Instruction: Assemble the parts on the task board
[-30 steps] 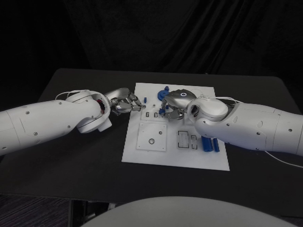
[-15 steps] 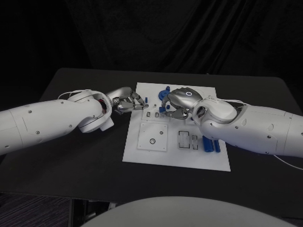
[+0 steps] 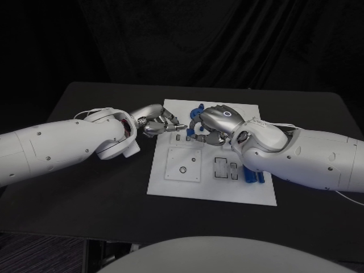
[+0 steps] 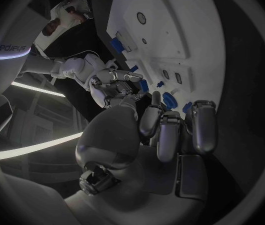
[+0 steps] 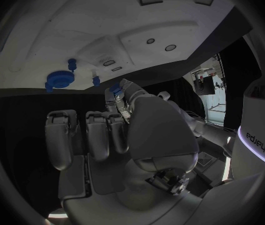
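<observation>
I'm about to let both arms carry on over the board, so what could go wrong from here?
1. The left robot hand and right robot hand sit close together over the task board; they could collide.
2. Blue parts stand right beside the fingers; a sweep might knock them.
3. Whether either hand holds a part is unclear, so a drop could go unnoticed.

Black table (image 3: 83,187) with rounded corners, set before a dark pleated curtain (image 3: 231,40) covering the whole back wall. Dark floor (image 3: 18,250) at the near left corner. Bright light strips (image 4: 32,147) glowing off to the side in the left wrist view.
</observation>
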